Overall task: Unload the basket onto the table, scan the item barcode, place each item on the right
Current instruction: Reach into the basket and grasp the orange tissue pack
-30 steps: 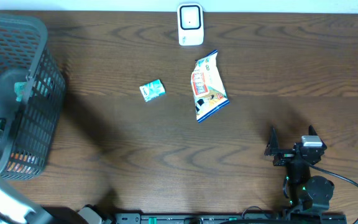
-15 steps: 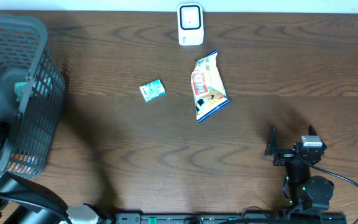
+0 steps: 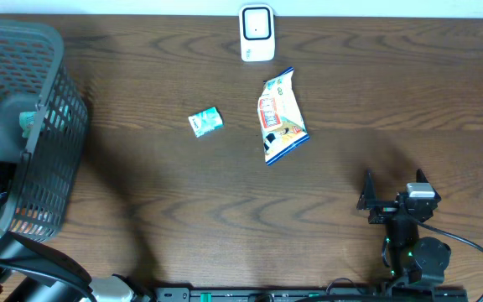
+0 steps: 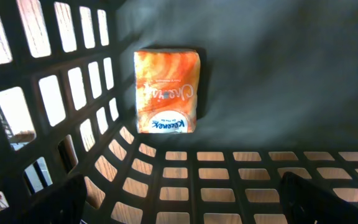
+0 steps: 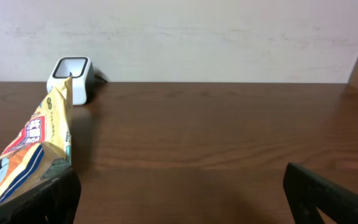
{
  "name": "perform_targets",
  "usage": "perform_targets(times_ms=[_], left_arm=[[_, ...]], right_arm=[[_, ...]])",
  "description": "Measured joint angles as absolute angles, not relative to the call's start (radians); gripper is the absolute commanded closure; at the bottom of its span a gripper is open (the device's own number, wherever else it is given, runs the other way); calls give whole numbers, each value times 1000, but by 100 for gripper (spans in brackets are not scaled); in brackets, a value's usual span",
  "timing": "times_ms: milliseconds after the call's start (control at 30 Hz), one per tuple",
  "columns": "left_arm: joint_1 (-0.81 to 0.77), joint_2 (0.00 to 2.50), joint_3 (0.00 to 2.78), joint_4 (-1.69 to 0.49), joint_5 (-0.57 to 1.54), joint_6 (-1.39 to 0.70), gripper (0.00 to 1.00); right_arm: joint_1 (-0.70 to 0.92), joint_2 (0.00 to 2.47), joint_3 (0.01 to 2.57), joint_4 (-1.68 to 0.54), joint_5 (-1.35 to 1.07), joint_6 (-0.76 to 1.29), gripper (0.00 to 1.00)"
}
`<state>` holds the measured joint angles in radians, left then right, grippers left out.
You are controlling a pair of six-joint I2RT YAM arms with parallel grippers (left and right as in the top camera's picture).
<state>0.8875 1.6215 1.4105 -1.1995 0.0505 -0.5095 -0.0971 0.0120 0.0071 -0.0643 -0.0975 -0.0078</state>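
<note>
Hanging wide over the orange packet [image 4: 166, 90] by the basket [image 3: 49, 88] wall, your left gripper [image 4: 191, 199] suits a grab; right gripper [image 3: 392, 191] rests wide.

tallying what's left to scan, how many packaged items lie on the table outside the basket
2: a small teal packet left of centre and a snack bag right of it, near the scanner. None seems hidden.

Right arm [image 3: 426, 256] matte black — green lights [image 3: 409, 254] at the base, black cable [image 3: 476, 245] looping off; claw [image 3: 392, 191] black, grey wrist block [image 3: 420, 193].
</note>
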Motion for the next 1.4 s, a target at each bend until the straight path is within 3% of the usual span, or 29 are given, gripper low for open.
perform_targets(times_ms=[367, 967, 1067, 1167, 1367, 1400], left_arm=[[888, 1642, 1407, -1188, 39, -497, 2], [888, 1908, 1397, -1134, -46, -497, 2], [889, 1930, 1390, -1112, -44, -498, 7], [888, 1953, 1367, -1086, -43, -495, 21], [888, 1972, 1367, -1074, -26, -499, 91], [888, 1973, 1367, -1077, -28, -495, 93]], right_arm=[[-97, 12, 7, -64, -97, -8, 1], [-97, 12, 7, -64, -97, -8, 1], [-97, 12, 7, -64, -97, -8, 1], [-97, 12, 7, -64, -97, -8, 1], [-97, 12, 7, -64, -97, -8, 1], [-97, 12, 7, -64, -97, -8, 1]])
